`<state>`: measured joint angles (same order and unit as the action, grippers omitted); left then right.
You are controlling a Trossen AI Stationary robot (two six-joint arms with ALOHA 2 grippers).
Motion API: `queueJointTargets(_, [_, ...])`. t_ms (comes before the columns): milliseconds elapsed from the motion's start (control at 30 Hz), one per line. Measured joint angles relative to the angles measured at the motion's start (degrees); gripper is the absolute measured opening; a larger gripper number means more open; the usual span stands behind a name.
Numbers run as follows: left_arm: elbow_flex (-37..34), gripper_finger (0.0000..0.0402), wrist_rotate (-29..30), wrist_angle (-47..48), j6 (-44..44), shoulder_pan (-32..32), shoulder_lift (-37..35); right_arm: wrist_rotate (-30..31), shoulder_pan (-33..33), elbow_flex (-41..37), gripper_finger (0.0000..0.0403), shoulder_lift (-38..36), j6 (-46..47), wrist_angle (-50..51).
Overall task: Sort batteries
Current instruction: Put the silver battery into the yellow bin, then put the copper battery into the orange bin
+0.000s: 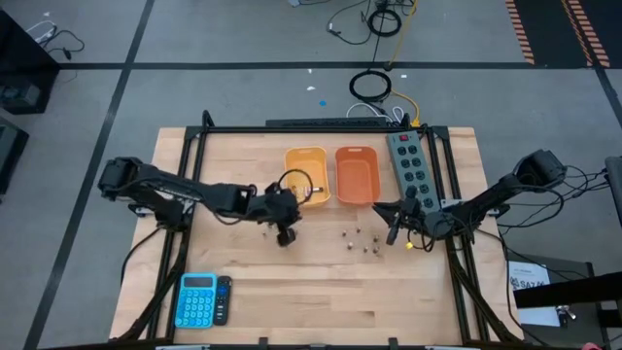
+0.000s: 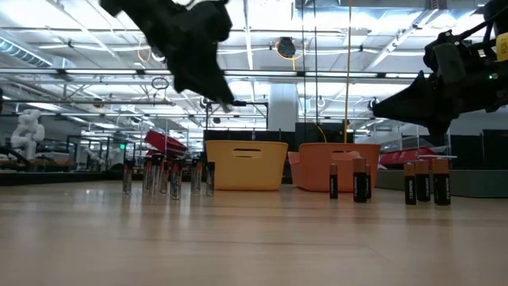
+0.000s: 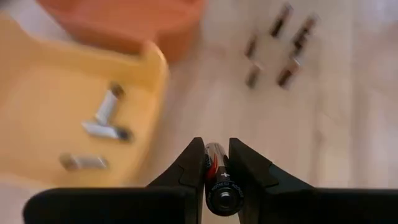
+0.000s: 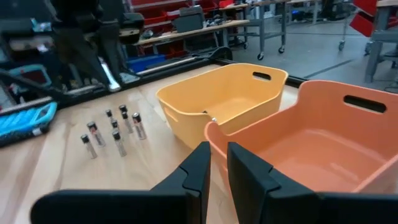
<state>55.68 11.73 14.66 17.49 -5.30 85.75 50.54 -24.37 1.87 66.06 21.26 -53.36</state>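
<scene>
My left gripper [image 3: 216,163] hangs over the table just near of the yellow bin [image 1: 306,175], shut on a silvery battery [image 3: 216,171]. Three silvery batteries [image 3: 106,121] lie in the yellow bin. The orange bin [image 1: 357,175] stands to its right. Several dark batteries [image 1: 360,238] stand upright on the wood between the arms. A second group of silvery ones [image 2: 167,175] stands nearer my left arm. My right gripper [image 4: 218,167] hovers shut and empty right of the dark group, pointing at the bins. My left gripper pinches a silvery battery with a red band [image 3: 214,163] between its two fingers. The battery lies along the fingers, one flat end [image 3: 224,194] facing the wrist camera. It is lifted clear of the table, and the fingers slant down toward the bins.
A grey power strip [image 1: 410,160] lies right of the orange bin, along the table's right side. A blue calculator [image 1: 199,298] sits near the near-left corner. Bare wood stretches across the near half of the table [image 1: 321,301].
</scene>
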Motion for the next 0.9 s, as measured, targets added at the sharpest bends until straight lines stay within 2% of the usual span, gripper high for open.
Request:
queueJointTargets(133, [0.0,0.0064,3.3,-2.9,-8.8,4.1,1.9,2.5,-1.3,0.1,0.0047,0.7,2.2,0.0])
queueJointTargets(300, [0.0,0.0067,3.4,-7.4,-16.3,10.4,6.3,4.1,-2.1,0.1,0.0047,2.1,5.9,-0.1])
queueJointTargets(433, [0.0,0.0074,0.3,-11.4,-19.8,13.7,9.9,4.7,-2.1,1.1,0.0047,3.3,7.7,-0.1])
queueJointTargets(567, [0.0,0.0114,-3.1,-13.7,-23.3,15.0,11.0,3.3,-2.2,5.5,0.0047,3.4,3.0,2.3])
queueJointTargets(633, [0.0,0.0138,-3.4,-14.6,-25.4,15.1,11.0,3.3,-2.4,9.4,0.0047,3.4,0.8,7.9])
queueJointTargets(733, [0.0,0.0169,-3.9,-16.5,-27.3,15.0,10.9,2.9,-2.4,16.3,0.0047,3.4,1.5,21.8])
queueJointTargets(900, [0.0,0.0189,-6.0,-18.7,-29.8,14.2,10.8,-0.3,-4.4,29.7,0.0048,3.4,12.9,53.3])
